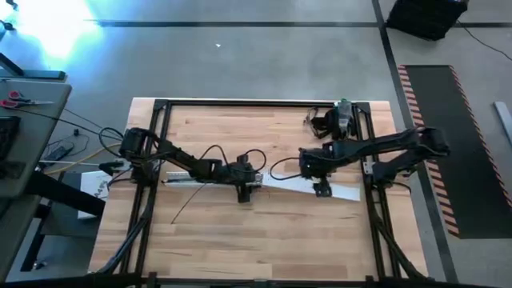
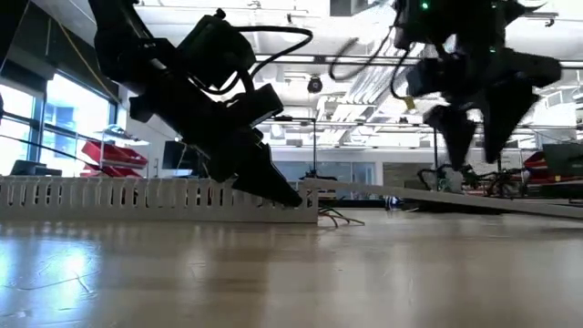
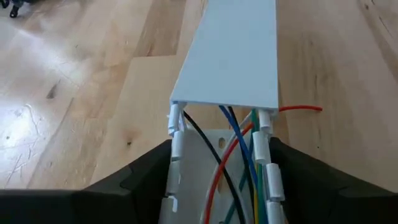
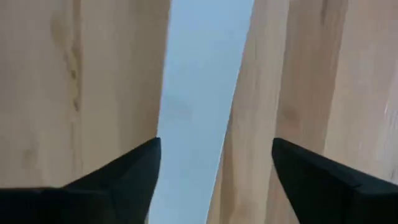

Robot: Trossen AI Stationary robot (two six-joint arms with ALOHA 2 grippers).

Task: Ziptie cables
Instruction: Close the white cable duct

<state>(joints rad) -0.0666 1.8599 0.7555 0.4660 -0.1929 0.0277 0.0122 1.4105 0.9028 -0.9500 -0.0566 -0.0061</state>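
A white slotted channel [image 1: 200, 178] lies on the wooden table, with several thin cables [image 3: 239, 155] in blue, red, green and black running inside it. A red cable end [image 3: 305, 109] sticks out at its side. One end of a plain white cover strip [image 3: 233, 56] rests on the channel's right end, and the strip slopes down toward the table's right [image 2: 455, 198]. My left gripper [image 3: 224, 180] is at that channel end. My right gripper [image 4: 214, 168] hangs open above the strip [image 4: 199, 93], one finger over each side, clear of it [image 2: 474, 128]. My left gripper holds the channel near its right end, one finger against each outer side wall [image 3: 176, 149], the cables running between the walls. The fingers slant down from above and from the table's left [image 2: 273, 187]. The channel lies flat on the table.
A dark device [image 1: 340, 120] sits at the far right of the table. Black frame rails [image 1: 156, 144] run along the table's left, right and far sides. A thin dark strand [image 1: 188, 206] lies on the wood nearer the front, where there is free room.
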